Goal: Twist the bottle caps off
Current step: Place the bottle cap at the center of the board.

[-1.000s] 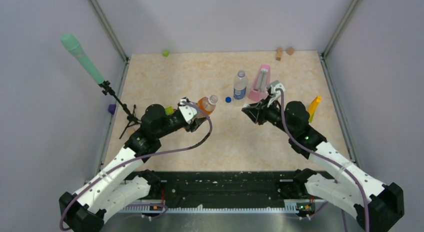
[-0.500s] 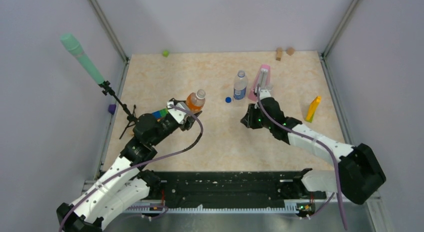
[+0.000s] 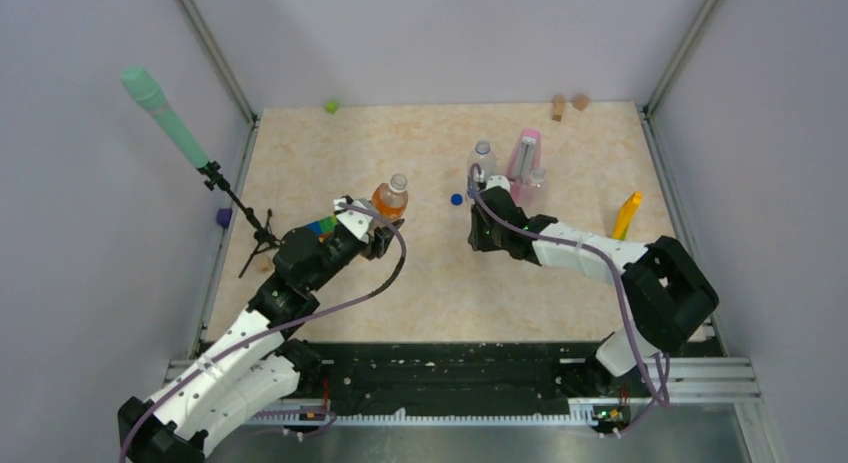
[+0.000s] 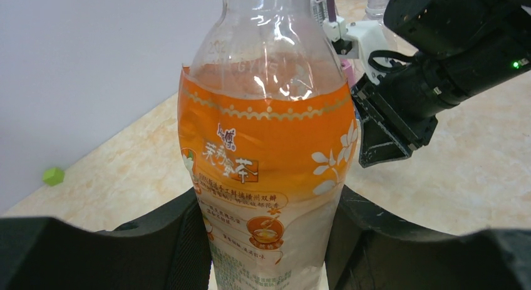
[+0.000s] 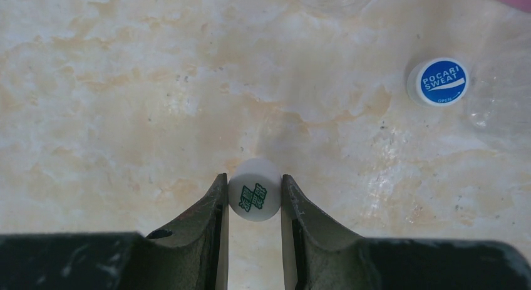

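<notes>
Left claw (image 4: 266, 252): clamped round the lower body of the orange bottle (image 4: 266, 146), which stands upright left of the desk's (image 5: 125, 83) centre.
Orange bottle's cap (image 3: 399, 181): pale, already off the neck, held in the right claw.
Handling: probably thin, squashy plastic with a slick label and some weight from the drink. Brace the body firmly.
Blue cap (image 5: 436, 82): loose and flat on the desk, near the labelled bottle (image 3: 481, 155).
Right claw (image 5: 253, 185): pinching a white cap (image 5: 253, 197) with green print, close above the desk or on it, I cannot tell which.
Plain bottle (image 3: 536, 186): beside the pink metronome (image 3: 525, 148), apparently capless.
</notes>
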